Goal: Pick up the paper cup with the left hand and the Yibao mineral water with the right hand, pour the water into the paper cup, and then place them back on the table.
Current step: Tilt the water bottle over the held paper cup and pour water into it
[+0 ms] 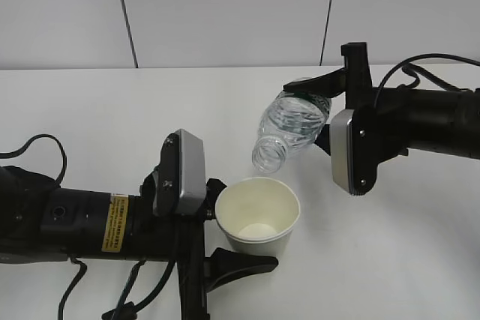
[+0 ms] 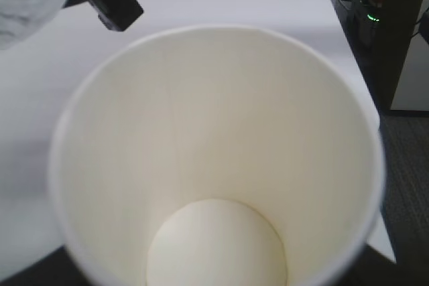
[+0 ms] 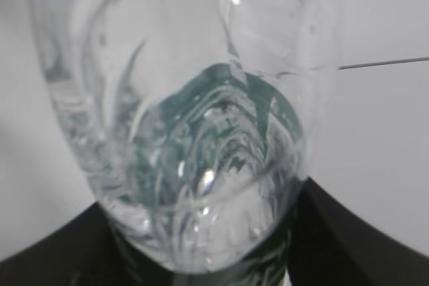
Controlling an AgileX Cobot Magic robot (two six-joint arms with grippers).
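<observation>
Near table (image 1: 90, 110) front edge, left hand (image 1: 217, 241) pinched paper cup (image 1: 257, 215), right hand (image 1: 319, 114) pinched tilted Yibao mineral water (image 1: 289, 129); mouth sat just above rim.

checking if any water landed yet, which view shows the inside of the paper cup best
The left wrist view: the paper cup fills it and you look straight down to its bottom; no water is discernible. The exterior view shows the cup whole but small, at a slant. The right wrist view shows only the bottle.

Cream paper cup (image 1: 257, 216) upright; clear uncapped bottle (image 1: 291, 127) tilted mouth-down just above.
</observation>
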